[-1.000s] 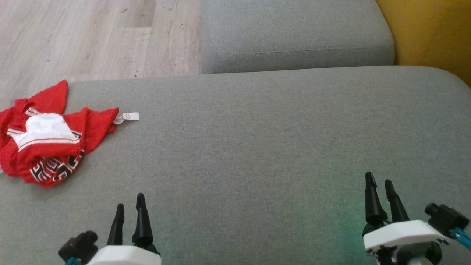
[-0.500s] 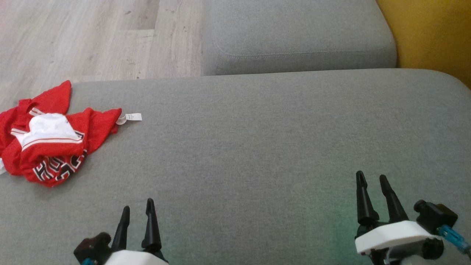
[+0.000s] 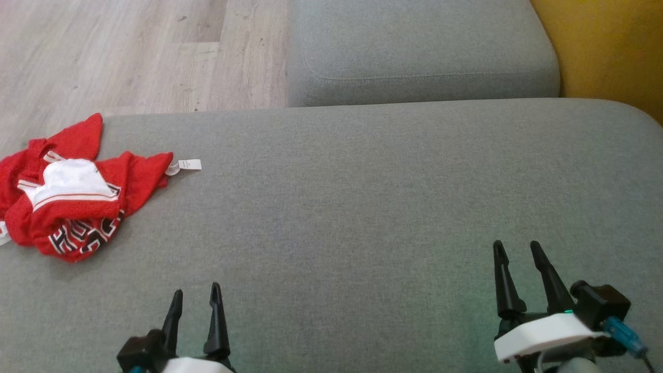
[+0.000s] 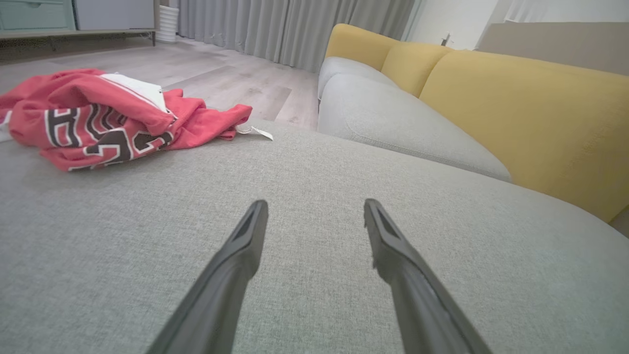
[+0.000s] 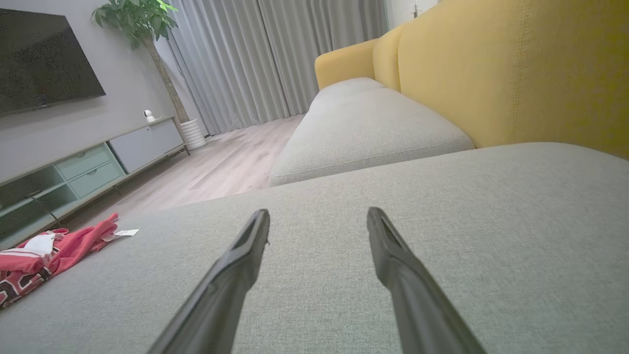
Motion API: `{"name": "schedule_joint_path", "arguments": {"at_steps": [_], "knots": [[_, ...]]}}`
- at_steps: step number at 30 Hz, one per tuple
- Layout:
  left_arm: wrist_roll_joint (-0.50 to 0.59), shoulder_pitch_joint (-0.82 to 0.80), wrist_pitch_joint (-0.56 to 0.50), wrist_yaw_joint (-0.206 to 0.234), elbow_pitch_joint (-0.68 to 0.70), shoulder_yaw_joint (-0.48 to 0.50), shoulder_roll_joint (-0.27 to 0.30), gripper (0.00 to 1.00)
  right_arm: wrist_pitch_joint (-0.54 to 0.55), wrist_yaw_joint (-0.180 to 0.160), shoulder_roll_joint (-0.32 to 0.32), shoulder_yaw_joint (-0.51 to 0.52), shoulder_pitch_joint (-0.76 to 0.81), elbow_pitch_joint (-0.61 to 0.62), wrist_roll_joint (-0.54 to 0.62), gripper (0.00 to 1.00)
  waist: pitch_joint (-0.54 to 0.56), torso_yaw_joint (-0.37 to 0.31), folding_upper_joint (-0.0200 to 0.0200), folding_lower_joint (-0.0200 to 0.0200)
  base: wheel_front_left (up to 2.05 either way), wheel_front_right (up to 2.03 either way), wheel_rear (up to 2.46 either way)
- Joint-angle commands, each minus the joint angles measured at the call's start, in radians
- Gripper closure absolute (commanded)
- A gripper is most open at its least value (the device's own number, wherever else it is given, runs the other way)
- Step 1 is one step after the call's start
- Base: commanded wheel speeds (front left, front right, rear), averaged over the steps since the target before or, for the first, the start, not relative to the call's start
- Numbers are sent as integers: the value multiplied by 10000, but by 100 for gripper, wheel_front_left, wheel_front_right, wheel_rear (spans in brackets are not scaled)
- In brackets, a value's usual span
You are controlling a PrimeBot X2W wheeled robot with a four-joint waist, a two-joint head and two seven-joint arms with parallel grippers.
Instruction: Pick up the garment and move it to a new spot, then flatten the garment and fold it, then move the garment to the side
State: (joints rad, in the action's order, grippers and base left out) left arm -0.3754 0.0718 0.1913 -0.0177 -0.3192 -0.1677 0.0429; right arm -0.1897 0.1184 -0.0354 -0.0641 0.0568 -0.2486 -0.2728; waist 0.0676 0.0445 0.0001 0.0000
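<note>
Garment (image 3: 67, 207) crumpled at the left edge of the cushion (image 3: 362, 197), untouched
It looks like soft, light mesh, I think, so I'd pinch a raised fold; left gripper (image 3: 196, 288) and right gripper (image 3: 516, 243) hover well apart from it, fingers spread, holding nothing

The garment (image 3: 67, 207) at the left edge of the head view is bright red. It has a white panel edged with thin red and white stripes, and black block lettering outlined in white. Its label (image 3: 190, 165) is white. The seat cushion (image 3: 362, 207) under it is plain mid-grey, as is the second cushion (image 3: 414, 46) at top centre. The sofa back (image 3: 611, 46), upper right, is mustard yellow. The floor (image 3: 129, 52), upper left, is pale grey-beige wood grain. The left claw (image 3: 196, 289) and right claw (image 3: 516, 243) have black fingers. A cable (image 3: 621, 334) at lower right is teal-blue. In the right wrist view the curtains (image 5: 275, 59) are grey and the plant (image 5: 137, 19) is green.
</note>
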Motion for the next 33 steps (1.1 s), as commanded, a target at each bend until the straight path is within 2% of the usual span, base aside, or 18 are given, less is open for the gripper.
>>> {"name": "schedule_joint_path", "arguments": {"at_steps": [1,19,33], "knots": [[268,-360,160,41,261,136,74,0,-173,98,-117,-280,-381,359,294,0,2,5,-1,0,0,0,0],[1608,-460,587,283,-25,-36,112,0,-704,122,-147,-512,-498,329,2114,0,63,76,-1,0,0,0,0],[1363,-480,484,368,157,-12,138,0,-720,123,-148,-434,-590,116,1969,0,96,46,-1,0,0,0,0]]}}
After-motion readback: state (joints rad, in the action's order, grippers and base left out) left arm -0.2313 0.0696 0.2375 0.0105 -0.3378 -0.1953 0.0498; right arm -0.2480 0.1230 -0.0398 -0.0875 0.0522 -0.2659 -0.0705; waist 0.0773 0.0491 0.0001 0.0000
